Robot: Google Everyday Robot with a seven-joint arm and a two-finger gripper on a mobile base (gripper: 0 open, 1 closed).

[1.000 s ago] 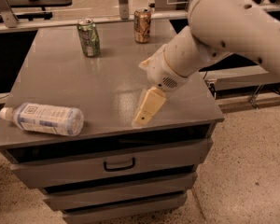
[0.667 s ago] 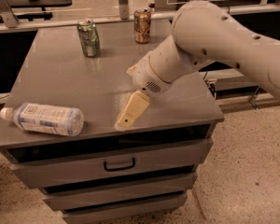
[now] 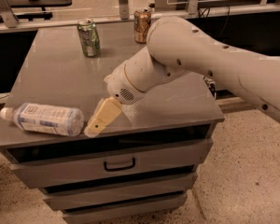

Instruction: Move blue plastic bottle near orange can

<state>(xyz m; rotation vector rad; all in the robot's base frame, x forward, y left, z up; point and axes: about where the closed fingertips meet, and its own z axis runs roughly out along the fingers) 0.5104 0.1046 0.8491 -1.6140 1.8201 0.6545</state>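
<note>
The blue plastic bottle (image 3: 45, 119) lies on its side at the front left of the grey cabinet top (image 3: 60, 73), its white cap pointing left. The orange can (image 3: 142, 25) stands upright at the back edge, right of centre, far from the bottle. My gripper (image 3: 94, 129) hangs low over the front edge of the top, just right of the bottle's base, almost touching it. It holds nothing that I can see. My large cream arm (image 3: 200, 64) reaches in from the right and hides part of the top.
A green drink can (image 3: 88, 37) stands upright at the back left of centre. The cabinet has drawers (image 3: 116, 164) below its front edge. A rail and other tables lie behind the cabinet. Speckled floor lies to the right.
My arm and gripper have swung left along the front edge, closing from mid-table to right beside the bottle's base. The bottle and both cans have not moved.
</note>
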